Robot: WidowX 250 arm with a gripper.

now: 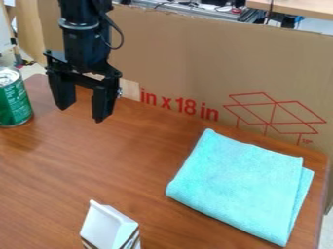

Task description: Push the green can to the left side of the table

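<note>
At the bottom of the view, nearest the camera, stands a small white object point(109, 226) with dark stripes low down; its base is cut off by the frame, so I cannot tell its full shape. Farther up on the right, a folded turquoise cloth point(240, 185) lies flat on the brown wooden table point(137, 165), its layers showing along the right side; what lies under it is hidden. At the left edge is a green can point(14, 102), upright on the table, partly cut off, its silver top washed out by glare. Just beside it my black pincer point(81, 114) hangs pointing down, its 2 fingers spread wide with nothing between them, well apart from the cloth. Above it my arm point(81, 34) runs out of view, a cable looping off it. Beyond the table rises a cardboard sheet point(195, 58) with red print, hiding most of the cluttered equipment point(195, 10) behind.
</note>
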